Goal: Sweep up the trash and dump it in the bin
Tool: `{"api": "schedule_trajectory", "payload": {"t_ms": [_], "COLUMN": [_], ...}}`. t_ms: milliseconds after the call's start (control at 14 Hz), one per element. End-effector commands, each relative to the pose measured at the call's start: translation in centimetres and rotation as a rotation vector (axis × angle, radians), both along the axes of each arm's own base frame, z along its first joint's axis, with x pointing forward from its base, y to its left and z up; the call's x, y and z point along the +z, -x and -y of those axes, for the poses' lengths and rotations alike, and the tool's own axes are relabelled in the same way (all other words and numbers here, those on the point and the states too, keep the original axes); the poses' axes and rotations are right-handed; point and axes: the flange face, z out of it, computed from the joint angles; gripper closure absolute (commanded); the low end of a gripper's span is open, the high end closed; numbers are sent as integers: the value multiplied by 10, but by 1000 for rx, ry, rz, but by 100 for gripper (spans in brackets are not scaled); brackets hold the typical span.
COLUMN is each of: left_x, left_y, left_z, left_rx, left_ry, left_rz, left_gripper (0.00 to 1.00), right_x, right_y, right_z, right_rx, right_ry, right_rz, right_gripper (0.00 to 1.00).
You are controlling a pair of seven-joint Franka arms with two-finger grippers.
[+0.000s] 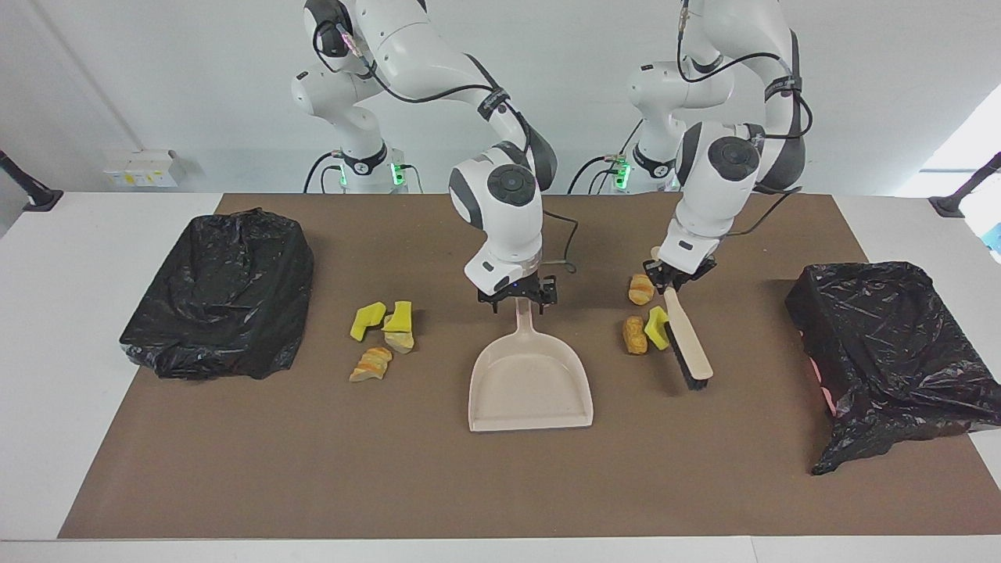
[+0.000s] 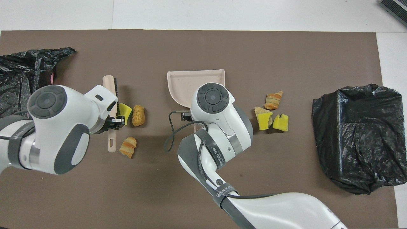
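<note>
In the facing view, the brush (image 1: pixel 690 340) is held clamped by its handle in the left gripper (image 1: pixel 674 279), with its bristles on the mat (image 1: pixel 313 469) at three o'clock of the dustpan (image 1: pixel 532 395). Three pieces of trash (image 1: pixel 635 335) lie close by it, and four more lie at the dustpan's nine o'clock. The right gripper (image 1: pixel 519 301) is set at the dustpan's handle; whether it grips cannot be told. In the overhead view, a yellow scrap (image 2: pixel 126 110) is seen between the brush and a tan lump (image 2: pixel 138 115).
</note>
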Motion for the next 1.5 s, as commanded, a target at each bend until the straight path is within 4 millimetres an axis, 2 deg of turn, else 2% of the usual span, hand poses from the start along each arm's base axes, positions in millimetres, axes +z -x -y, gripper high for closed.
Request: {"api": "schedule_trajectory", "payload": {"t_ms": [0,71,143,357,499,642,785,856,999,1141,1213,1427], "left_x": [17,18,13,7,6,-7,-17,-19,-21,-21,-22,-25], "left_y": [5,9,14,28,33,52,76,84,90,87,81,80], "left_z": [-23,-32,-35,-33,-21,6,12,12,7,-5,-23,-57], "left_rx": [38,60,73,84,110,128,148,144,150,150,149,53], "left_ry": [3,-3,-7,6,56,72,66,57,45,39,37,33], "left_rz": [-12,-22,-27,-14,11,44,74,64,37,17,14,-28], "left_gripper": [100,100,100,100,100,100,100,100,100,100,100,100], "right_x": [0,0,1,2,1,2,5,13,36,58,58,56], "right_y": [6,8,9,10,8,6,3,1,-9,-20,-24,-25], "right_z": [1,0,-1,-3,-1,0,7,17,54,92,105,113], "right_rx": [27,31,33,28,68,141,253,330,514,701,790,1098], "right_ry": [-16,-12,-11,-16,-19,-70,-69,-67,-45,-34,-34,6], "right_rz": [2,-6,-6,-11,-9,-24,-12,-9,-19,-8,-21,-24], "right_gripper": [31,36,47,100,100,100,100,100,100,100,100,100]}}
